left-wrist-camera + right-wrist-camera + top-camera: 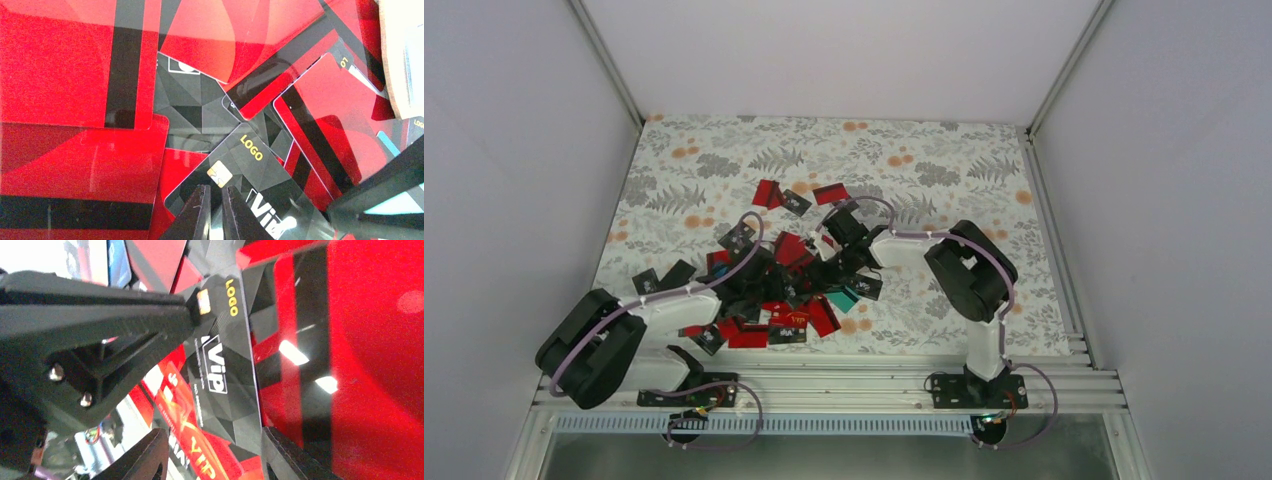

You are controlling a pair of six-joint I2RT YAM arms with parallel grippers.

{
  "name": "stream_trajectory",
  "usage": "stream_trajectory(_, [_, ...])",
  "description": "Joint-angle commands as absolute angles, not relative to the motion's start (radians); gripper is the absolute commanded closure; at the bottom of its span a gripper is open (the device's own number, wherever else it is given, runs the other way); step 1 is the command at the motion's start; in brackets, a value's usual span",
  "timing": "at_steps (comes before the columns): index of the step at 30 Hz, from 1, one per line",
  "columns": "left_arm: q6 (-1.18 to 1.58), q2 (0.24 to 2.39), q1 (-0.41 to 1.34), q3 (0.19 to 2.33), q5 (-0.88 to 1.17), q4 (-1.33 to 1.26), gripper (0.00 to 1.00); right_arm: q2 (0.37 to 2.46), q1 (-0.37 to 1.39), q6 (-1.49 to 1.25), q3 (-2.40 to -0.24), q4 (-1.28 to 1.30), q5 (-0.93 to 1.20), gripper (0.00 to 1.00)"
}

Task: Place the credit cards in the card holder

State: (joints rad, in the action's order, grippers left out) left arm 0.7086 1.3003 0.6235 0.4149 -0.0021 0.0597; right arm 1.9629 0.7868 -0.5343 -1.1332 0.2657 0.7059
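The credit cards (769,300), mostly red and some black, lie in a loose heap at the front left of the table. In the left wrist view my left gripper (215,189) is shut. Its tips rest on a black card (260,170) printed LOGO and VIP, just below the gold chip. My right gripper (214,435) stands open astride the other end of that black card (225,365) and a red VIP card (200,450). I cannot tell whether it presses on them. A tan edge of the card holder (400,60) shows at the top right of the left wrist view.
Both arms reach into the heap, my left gripper (796,278) and right gripper (836,268) almost tip to tip. A teal card (842,299) lies at the heap's right edge. Patterned cloth (944,170) surrounds the heap, with white walls on three sides.
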Motion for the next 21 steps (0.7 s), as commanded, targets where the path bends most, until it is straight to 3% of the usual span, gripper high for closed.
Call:
stream_trajectory(1, [0.720,1.282,0.623,0.366,0.042,0.145,0.90,1.977,0.782,-0.543,-1.109,0.254,0.900,0.51])
stream_trajectory(8, [0.702,1.168,0.631,0.406,0.052,0.238,0.90,1.956,0.780,-0.524,-1.108,0.259,0.938,0.52])
stream_trajectory(14, [0.706,1.124,0.654,0.449,0.032,0.335,0.90,1.925,0.779,-0.502,-1.139,0.387,0.622,0.52])
stream_trajectory(21, [0.725,1.161,0.662,0.416,0.042,0.290,0.90,1.950,0.795,-0.488,-1.144,0.420,0.526,0.52])
